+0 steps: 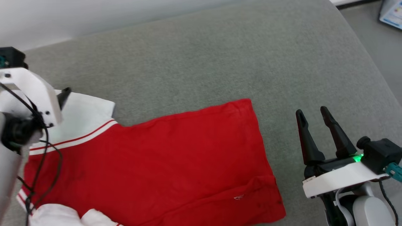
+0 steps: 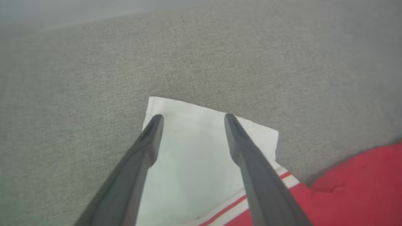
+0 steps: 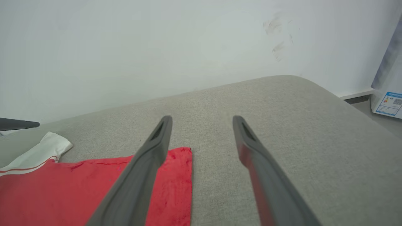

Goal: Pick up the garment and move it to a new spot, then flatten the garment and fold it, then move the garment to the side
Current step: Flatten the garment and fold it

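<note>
The garment (image 1: pixel 163 160), a red shirt with white sleeves and thin red-and-white seam stripes, lies spread flat on the grey cushion, its plain side up and its hem to the right. My left gripper (image 2: pixel 191 116) hovers open over the far white sleeve (image 2: pixel 194 157), nothing between its fingers; in the head view one dark fingertip (image 1: pixel 64 94) shows above that sleeve (image 1: pixel 84 116). My right gripper (image 1: pixel 312 113) stands open and empty to the right of the hem, over bare cushion. The right wrist view shows the garment's hem corner (image 3: pixel 179 175) behind its left finger.
The grey cushioned surface (image 1: pixel 220 56) stretches far behind and to the right of the shirt, with a rounded corner at the back right. A white wall (image 3: pixel 157 47) runs behind it. A white box with a blue label (image 1: pixel 391 12) stands on the floor at the far right.
</note>
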